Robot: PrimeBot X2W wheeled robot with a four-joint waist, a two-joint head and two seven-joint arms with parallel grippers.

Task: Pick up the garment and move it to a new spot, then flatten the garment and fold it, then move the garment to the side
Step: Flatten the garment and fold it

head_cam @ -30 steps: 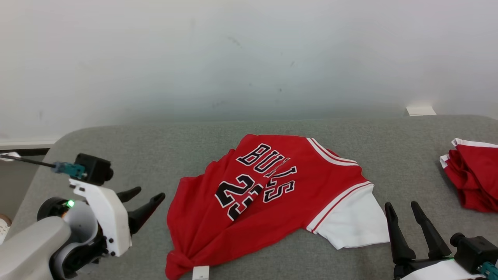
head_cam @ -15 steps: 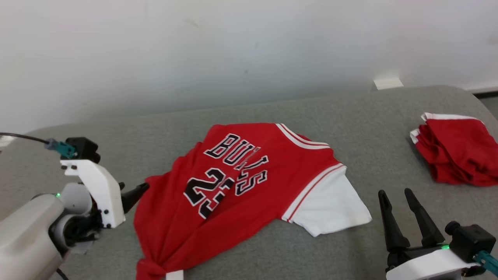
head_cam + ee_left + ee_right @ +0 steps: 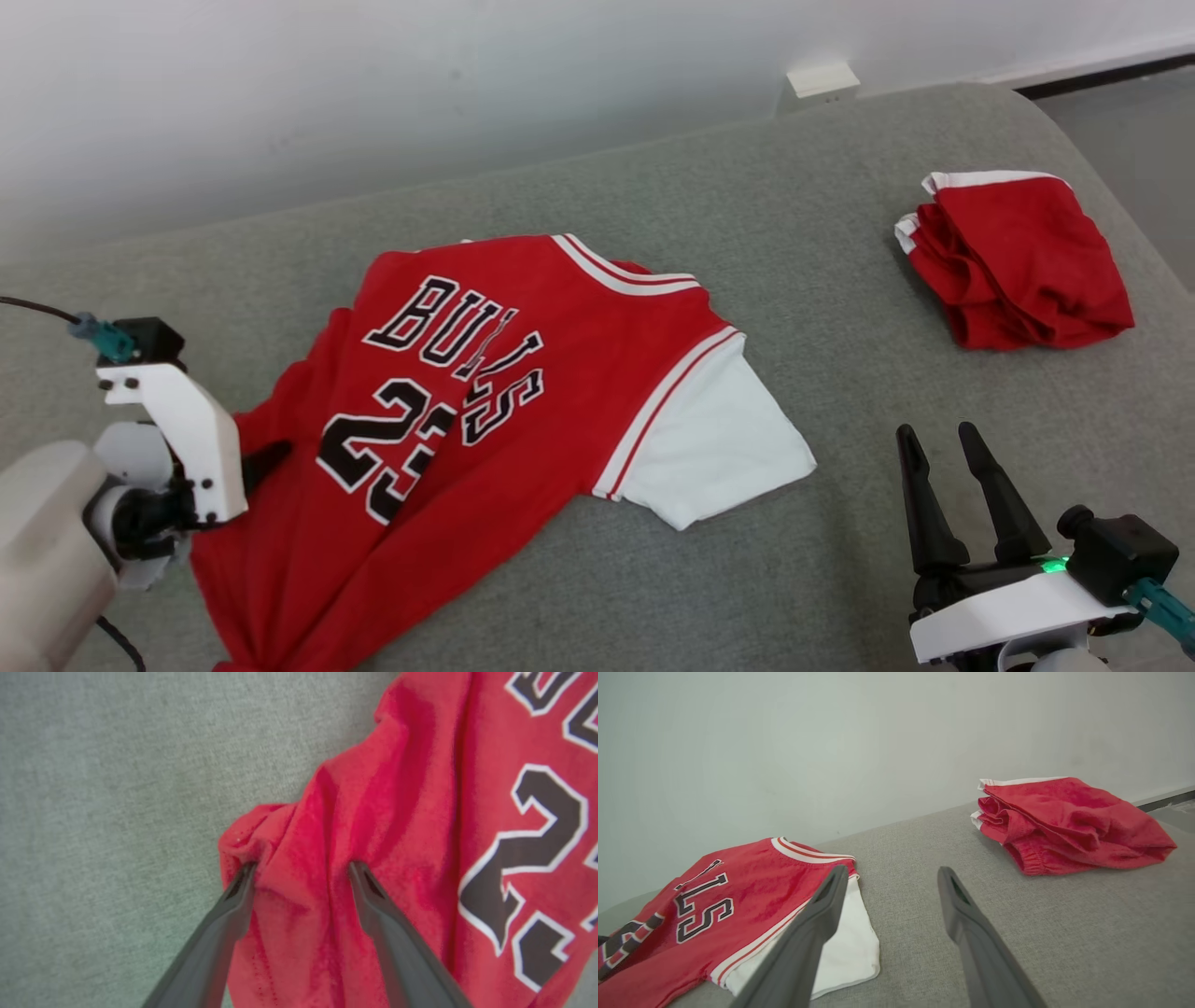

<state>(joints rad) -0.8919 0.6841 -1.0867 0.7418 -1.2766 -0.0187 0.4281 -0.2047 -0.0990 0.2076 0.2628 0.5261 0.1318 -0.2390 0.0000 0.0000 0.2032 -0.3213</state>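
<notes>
Your shirt (image 3: pixel 485 392) lies spread on its back across the left and middle of the head view. It is a red knit jersey with a soft sheen and shallow creases running toward the lower left. Black letters and a number edged in white cross its chest, partly folded over in the middle. White and red striped ribbing trims the collar at the top. One short white sleeve (image 3: pixel 714 448) lies flat toward the lower centre. The near left edge is bunched into a rounded ridge.

Your left pincer (image 3: pixel 302 865) sits over that bunched edge at the lower left of the head view. In the left wrist view its two dark tapered fingers stand wide apart and released, with a band of red cloth between the tips. The left tip is at the rolled rim and the right tip lies on the smoother red cloth. You cannot tell from these views whether the tips press into the cloth.

Your right pincer (image 3: pixel 935 431) is at the lower right of the head view. It is also spread open and empty, well apart from the shirt, with the white sleeve to its left.

The shirt rests on a grey woven cushion (image 3: pixel 840 373) with a rounded edge. A second red piece of clothing (image 3: pixel 1022 261) with white trim lies folded in a loose bundle at the upper right. A pale wall (image 3: pixel 373 75) runs behind.
</notes>
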